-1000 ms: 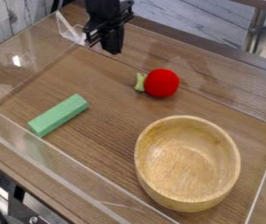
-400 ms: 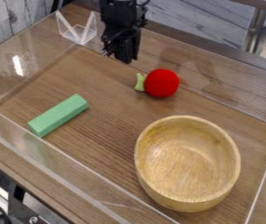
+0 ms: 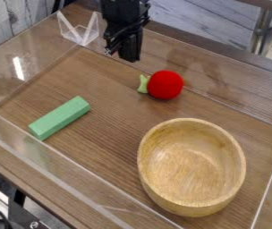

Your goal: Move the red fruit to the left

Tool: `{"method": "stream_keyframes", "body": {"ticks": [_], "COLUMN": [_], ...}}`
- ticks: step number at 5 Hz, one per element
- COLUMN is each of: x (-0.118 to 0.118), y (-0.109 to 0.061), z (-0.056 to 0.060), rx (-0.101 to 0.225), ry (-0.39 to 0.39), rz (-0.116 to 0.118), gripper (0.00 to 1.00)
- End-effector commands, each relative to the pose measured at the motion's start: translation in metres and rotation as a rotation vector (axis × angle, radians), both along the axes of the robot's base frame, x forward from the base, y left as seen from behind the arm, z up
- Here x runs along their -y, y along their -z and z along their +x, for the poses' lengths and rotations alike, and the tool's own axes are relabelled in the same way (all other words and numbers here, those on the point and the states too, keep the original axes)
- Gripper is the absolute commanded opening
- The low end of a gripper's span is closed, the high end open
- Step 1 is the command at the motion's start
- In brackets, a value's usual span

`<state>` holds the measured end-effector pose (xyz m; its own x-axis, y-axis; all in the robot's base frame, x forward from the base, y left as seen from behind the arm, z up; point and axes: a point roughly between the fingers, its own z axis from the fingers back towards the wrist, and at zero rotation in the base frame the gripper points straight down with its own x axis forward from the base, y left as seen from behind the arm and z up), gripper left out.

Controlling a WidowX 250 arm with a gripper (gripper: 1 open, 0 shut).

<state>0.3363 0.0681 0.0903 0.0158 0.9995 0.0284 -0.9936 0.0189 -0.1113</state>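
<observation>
One gripper (image 3: 128, 49) hangs at the far side of the table (image 3: 103, 148), jaws together on nothing, up and left of the red fruit (image 3: 165, 84) and apart from it; approach step, by my reading. Next move calls for settling beside the fruit, on its right for a leftward push, or opening to grasp. Fruit: small, round, bright red, green leaf on its left, mid-table, far of the wooden bowl (image 3: 192, 167).
</observation>
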Motion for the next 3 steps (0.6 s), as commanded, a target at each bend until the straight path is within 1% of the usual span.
{"method": "stream_keyframes", "body": {"ticks": [1, 2, 3], "x": [0.008, 0.014, 0.02], "y": [-0.03, -0.028, -0.016], "z": [0.009, 0.01, 0.011], "rx": [0.095, 0.094, 0.088], "ry": [-0.007, -0.018, 0.008], "rz": [0.015, 0.011, 0.007], "gripper": [0.0, 0.0, 1.0]}}
